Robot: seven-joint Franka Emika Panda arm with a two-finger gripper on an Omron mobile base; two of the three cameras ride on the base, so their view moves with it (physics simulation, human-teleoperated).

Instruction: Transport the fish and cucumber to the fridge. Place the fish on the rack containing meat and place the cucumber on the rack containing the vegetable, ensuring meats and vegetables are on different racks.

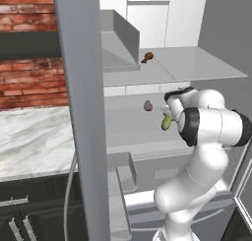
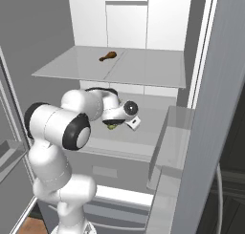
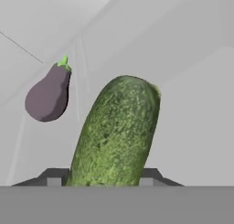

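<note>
Pincer (image 3: 104,179) at the bottom centre of the hand view has the cucumber (image 3: 116,131) between its widely parted tips, low over the lower shelf (image 1: 128,127) of the fridge (image 2: 143,18). It is gripping the cucumber. The purple vegetable (image 3: 48,94) sits upper left, close by; a rolling cucumber could knock it.

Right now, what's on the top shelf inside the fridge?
Just the meat, a little brown drumstick, on the rack containing meat. The door covers the shelf's left part.
</note>
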